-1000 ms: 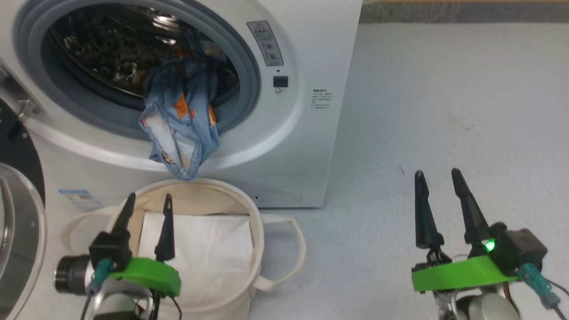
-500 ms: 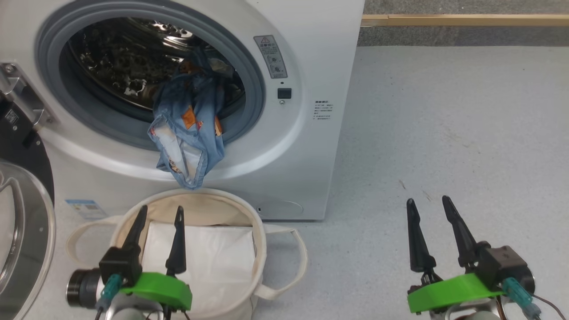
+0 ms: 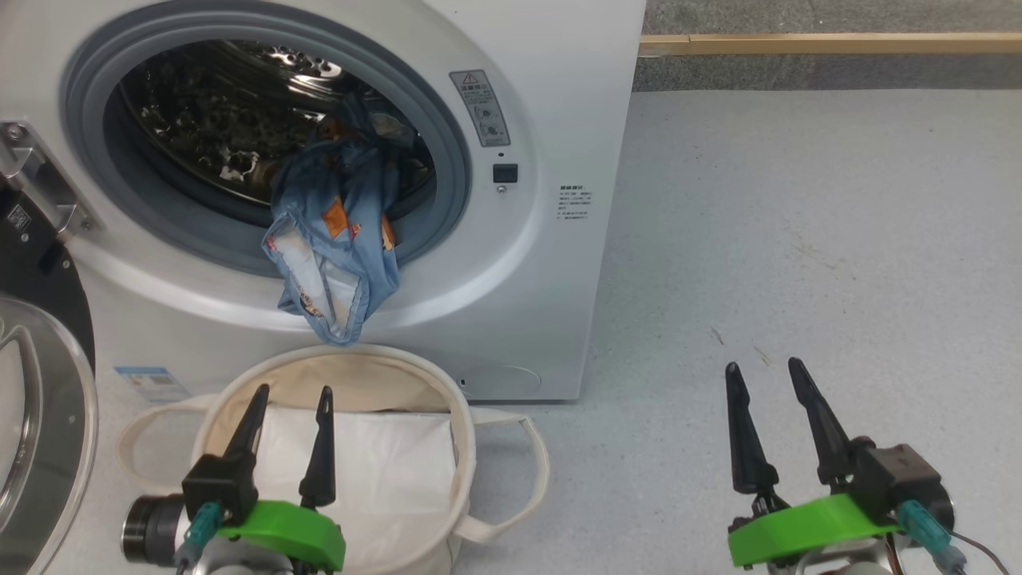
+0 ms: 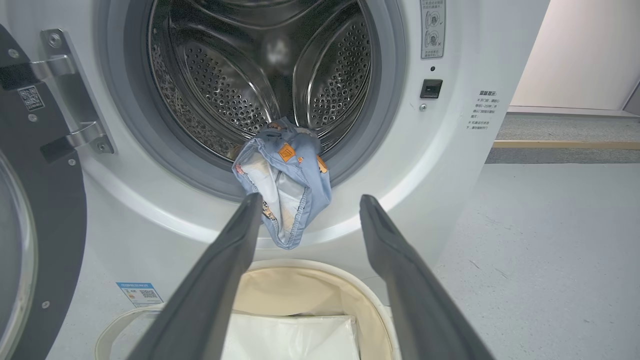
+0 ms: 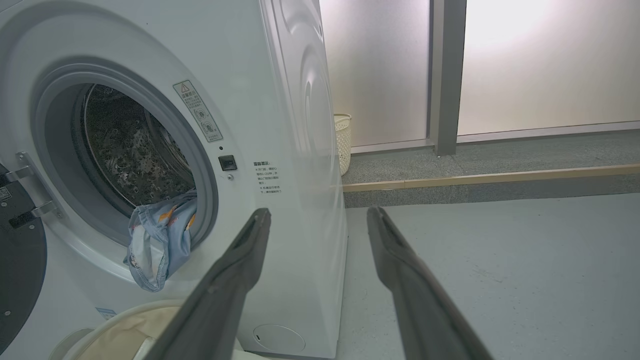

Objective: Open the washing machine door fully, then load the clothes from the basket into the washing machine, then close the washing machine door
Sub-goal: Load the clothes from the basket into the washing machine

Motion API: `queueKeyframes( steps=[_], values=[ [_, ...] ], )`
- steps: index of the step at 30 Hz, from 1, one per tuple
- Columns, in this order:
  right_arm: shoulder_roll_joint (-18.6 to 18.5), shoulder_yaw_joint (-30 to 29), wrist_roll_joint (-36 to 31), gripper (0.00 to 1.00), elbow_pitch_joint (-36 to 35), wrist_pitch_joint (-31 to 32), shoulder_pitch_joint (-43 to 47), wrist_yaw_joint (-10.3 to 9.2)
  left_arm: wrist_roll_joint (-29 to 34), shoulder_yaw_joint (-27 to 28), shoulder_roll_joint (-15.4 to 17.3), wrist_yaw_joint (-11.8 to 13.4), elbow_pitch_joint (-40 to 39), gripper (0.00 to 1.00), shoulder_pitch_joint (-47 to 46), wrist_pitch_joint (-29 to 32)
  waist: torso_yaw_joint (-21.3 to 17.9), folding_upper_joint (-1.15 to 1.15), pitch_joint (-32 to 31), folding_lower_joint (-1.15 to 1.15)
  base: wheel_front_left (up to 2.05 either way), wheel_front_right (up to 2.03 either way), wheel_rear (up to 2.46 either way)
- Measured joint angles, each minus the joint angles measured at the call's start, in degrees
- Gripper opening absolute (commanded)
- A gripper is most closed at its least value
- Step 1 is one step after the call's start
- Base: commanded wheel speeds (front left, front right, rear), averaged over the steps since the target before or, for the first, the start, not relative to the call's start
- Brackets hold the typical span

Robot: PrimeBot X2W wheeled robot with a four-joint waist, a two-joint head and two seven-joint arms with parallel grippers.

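Hanging out of the washing machine (image 3: 543,263) at its 6 o'clock lip, the clothes (image 3: 335,239) are dangling just above the basket (image 3: 467,447). The left gripper (image 3: 293,391) and right gripper (image 3: 762,366) are both gaping, holding nothing.

Pale grey speckled floor (image 3: 798,239), big white front-loading washing machine (image 3: 559,96) standing on it at the left, round cream canvas basket (image 3: 359,375) on the floor just before the machine, thin wooden strip (image 3: 830,44) along the far edge, what seems a small cream woven bin (image 5: 342,142) beyond it.
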Motion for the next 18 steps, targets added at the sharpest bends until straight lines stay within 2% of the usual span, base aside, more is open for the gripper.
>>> queueKeyframes(
  steps=[18],
  values=[
    [0.0, 0.1, 0.2, 1.00, -0.1, 0.0, -0.1, 0.00, 0.0, 0.7, -0.3, 0.0, 3.1, 1.00, -0.6, 0.0, -0.3, 0.00, 3.0, 0.00, 0.00, 0.00, 0.00]
  ],
)
